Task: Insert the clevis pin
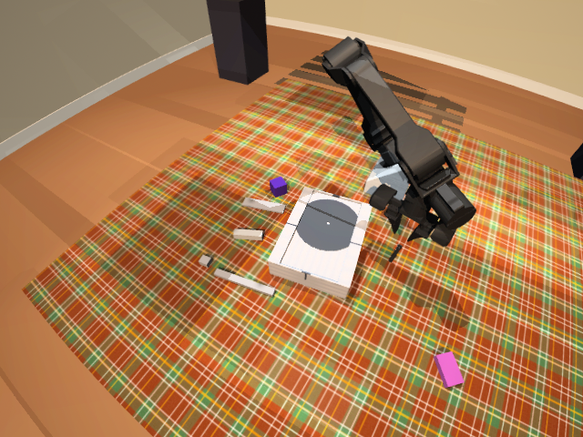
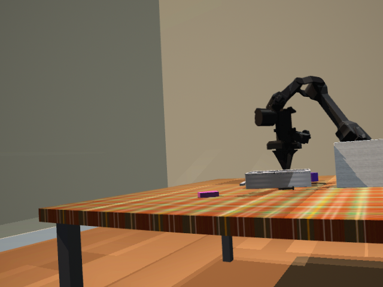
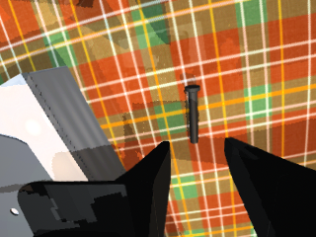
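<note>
The steel pin (image 1: 394,252) (image 2: 286,188) (image 3: 194,116) lies on its side on the checked table, beside the tray; its head is at the far end in the wrist view. The grey disc (image 1: 324,237) (image 3: 15,160) lies flat inside the tray (image 1: 324,285) (image 2: 263,182) (image 3: 74,114). A small pale spot shows at the disc's hole; whether the tray's hole lines up below cannot be told. My gripper (image 1: 403,236) (image 2: 286,168) (image 3: 197,146) points down above the pin, partly open and empty. In the wrist view its fingertips stand apart near the pin's headless end.
The tray's raised wall stands close to the pin. Several pale blocks, one a long bar (image 1: 244,282), lie beyond the tray, with a purple cube (image 1: 278,187) (image 2: 314,177). A magenta block (image 1: 448,370) (image 2: 207,194) lies farther off. The arm's pale base block (image 1: 388,180) (image 2: 358,163) stands behind.
</note>
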Motion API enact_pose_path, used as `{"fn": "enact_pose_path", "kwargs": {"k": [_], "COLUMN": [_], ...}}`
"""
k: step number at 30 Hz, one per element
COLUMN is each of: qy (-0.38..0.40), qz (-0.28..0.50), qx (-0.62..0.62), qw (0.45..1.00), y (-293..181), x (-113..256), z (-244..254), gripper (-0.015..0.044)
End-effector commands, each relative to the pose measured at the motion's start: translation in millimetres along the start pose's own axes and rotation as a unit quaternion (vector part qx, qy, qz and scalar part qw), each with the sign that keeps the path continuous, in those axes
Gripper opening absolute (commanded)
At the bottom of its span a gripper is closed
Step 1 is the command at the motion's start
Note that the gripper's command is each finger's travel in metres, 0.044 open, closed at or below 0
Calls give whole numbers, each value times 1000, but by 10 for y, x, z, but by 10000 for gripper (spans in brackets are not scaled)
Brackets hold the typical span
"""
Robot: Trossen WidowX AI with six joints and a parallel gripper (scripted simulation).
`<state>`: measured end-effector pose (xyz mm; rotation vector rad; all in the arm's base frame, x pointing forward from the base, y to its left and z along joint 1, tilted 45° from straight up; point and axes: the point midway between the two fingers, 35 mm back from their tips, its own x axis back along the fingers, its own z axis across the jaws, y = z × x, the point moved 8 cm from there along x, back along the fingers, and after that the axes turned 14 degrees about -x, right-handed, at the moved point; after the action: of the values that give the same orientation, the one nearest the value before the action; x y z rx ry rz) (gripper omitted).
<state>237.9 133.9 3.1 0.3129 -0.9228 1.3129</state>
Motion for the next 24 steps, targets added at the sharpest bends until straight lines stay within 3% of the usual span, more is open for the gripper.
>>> {"fn": "enact_pose_path", "kwargs": {"k": [1, 24], "qy": [3, 3], "qz": [1, 1], "qx": [5, 4], "qw": [1000, 1000], "y": [8, 23], "x": [-59, -445], "z": [-4, -18], "gripper": [160, 160]}}
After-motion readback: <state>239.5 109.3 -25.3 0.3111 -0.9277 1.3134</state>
